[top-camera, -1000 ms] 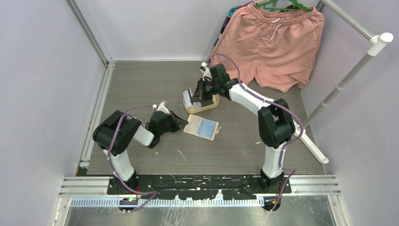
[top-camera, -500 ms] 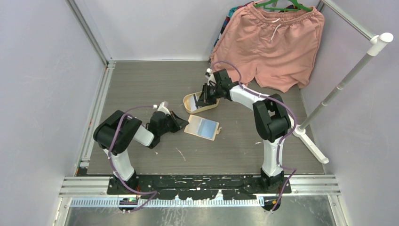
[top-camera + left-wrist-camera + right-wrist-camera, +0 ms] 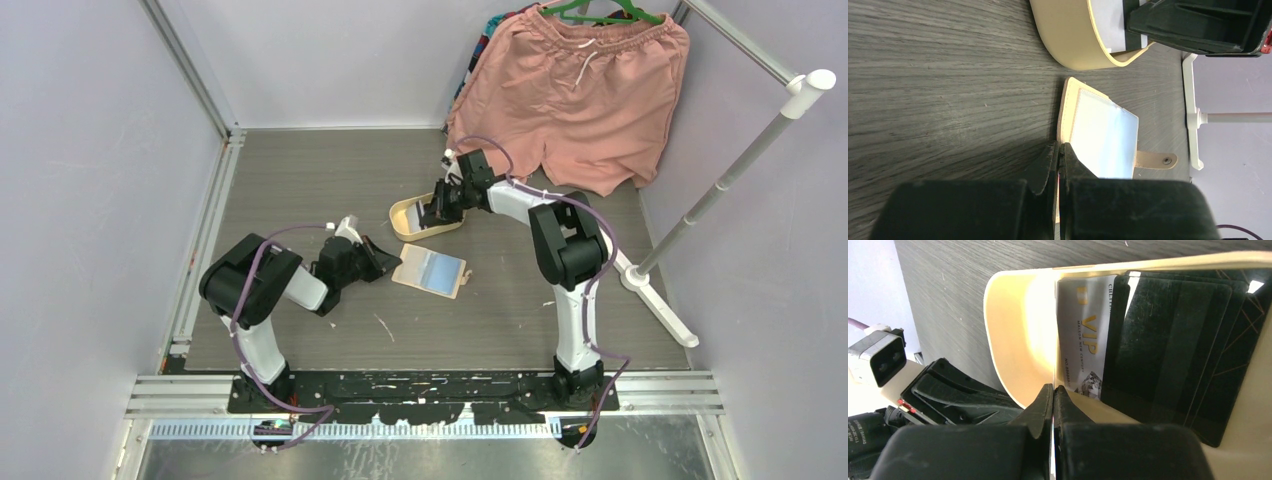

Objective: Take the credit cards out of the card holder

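The beige card holder (image 3: pixel 432 270) lies open on the table, its pale blue pockets (image 3: pixel 1103 135) facing up and its snap tab (image 3: pixel 1154 160) to the right. My left gripper (image 3: pixel 1058 146) is shut on the holder's left edge, also seen from above (image 3: pixel 388 262). My right gripper (image 3: pixel 437 213) reaches down into the oval cream tray (image 3: pixel 405 212), shut on a thin credit card seen edge-on (image 3: pixel 1054 330). A white VIP card (image 3: pixel 1087 340) and black cards (image 3: pixel 1173 355) lie in the tray. The held card shows white with a dark stripe (image 3: pixel 1113 25) in the left wrist view.
Pink shorts (image 3: pixel 575 95) hang on a white stand (image 3: pixel 700 215) at the back right; its foot (image 3: pixel 655 300) rests on the table beside the right arm. Metal frame rails (image 3: pixel 205 240) border the table on the left.
My right gripper has carried its card rightward and down, from above the tray's left end into the tray. The left gripper and card holder have stayed put.
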`<state>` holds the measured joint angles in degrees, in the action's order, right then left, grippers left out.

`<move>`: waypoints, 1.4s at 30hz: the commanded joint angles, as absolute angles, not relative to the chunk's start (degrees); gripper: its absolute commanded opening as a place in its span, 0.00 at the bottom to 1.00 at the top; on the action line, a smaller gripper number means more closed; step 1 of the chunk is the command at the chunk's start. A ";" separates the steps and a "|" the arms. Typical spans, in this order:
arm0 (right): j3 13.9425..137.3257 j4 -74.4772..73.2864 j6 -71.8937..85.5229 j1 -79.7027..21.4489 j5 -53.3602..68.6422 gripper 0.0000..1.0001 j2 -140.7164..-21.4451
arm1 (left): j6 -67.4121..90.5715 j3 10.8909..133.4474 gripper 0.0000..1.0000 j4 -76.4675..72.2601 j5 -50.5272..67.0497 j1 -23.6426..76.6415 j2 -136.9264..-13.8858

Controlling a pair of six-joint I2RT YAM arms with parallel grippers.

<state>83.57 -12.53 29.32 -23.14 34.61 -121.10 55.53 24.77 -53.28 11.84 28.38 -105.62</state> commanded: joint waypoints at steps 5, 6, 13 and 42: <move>87.55 -13.58 29.23 -23.33 35.64 0.02 -122.06 | 50.98 20.64 0.00 -27.60 11.67 29.71 -112.31; 87.80 -14.18 29.04 -23.33 35.40 0.03 -122.22 | 50.98 20.65 0.00 -27.53 11.69 29.70 -112.31; 89.57 -18.22 27.22 -23.27 31.90 0.33 -121.72 | 50.89 20.98 0.00 -27.30 11.80 29.68 -112.68; 67.16 -17.72 32.63 -40.86 -4.81 0.62 -94.20 | 59.08 13.84 0.00 -29.04 13.23 30.76 -98.04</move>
<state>70.78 -19.49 28.53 -36.18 5.93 -93.23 59.55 18.87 -48.86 14.57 29.41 -97.60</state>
